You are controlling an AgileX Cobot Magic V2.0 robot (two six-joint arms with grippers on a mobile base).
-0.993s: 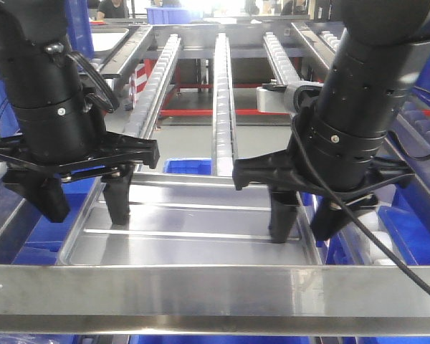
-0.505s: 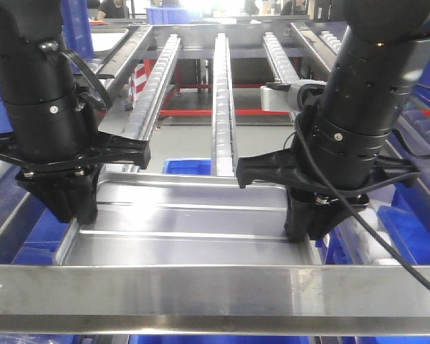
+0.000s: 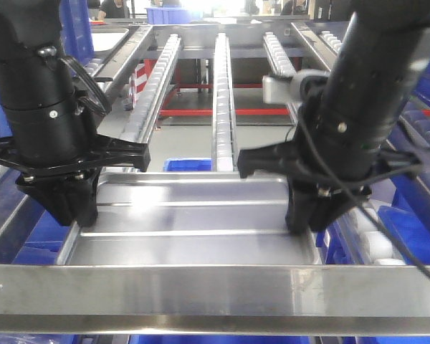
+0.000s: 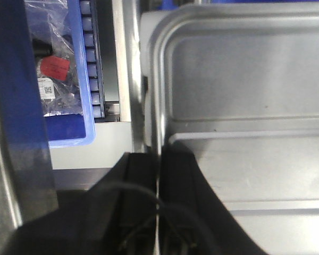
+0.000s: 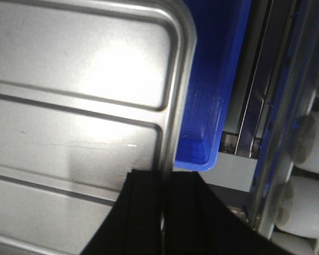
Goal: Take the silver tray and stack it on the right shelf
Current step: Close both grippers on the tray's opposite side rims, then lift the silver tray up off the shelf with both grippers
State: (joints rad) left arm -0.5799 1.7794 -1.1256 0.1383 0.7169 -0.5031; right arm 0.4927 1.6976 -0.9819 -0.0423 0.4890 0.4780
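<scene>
Shiny steel fills the middle of the front view: the silver tray [image 3: 193, 218] sits level at the front edge of the rack, just behind the flat front bar [image 3: 287, 290]. Its two long ribs run from side to side. The near end of the middle roller rail [image 3: 223, 100] meets the tray's far rim. The tray rests on the rack.

The left gripper [image 3: 61, 204] is at the tray's left edge. In the left wrist view, the left gripper [image 4: 158, 159] has its dark fingers drawn narrow, one on each side of the raised rim, pinching it. The right gripper [image 3: 315, 211] is at the opposite edge. In the right wrist view, the right gripper [image 5: 164, 180] is likewise closed onto the rim, just short of a rounded corner.

A blue bin [image 4: 80, 79] lies beside the tray's left rim and holds a clear plastic bag [image 4: 56, 66] with a red label. Another blue bin [image 5: 212, 95] shows under the right rim, with white rollers [image 5: 308, 138] further out. More blue shows beyond the tray's far rim.
</scene>
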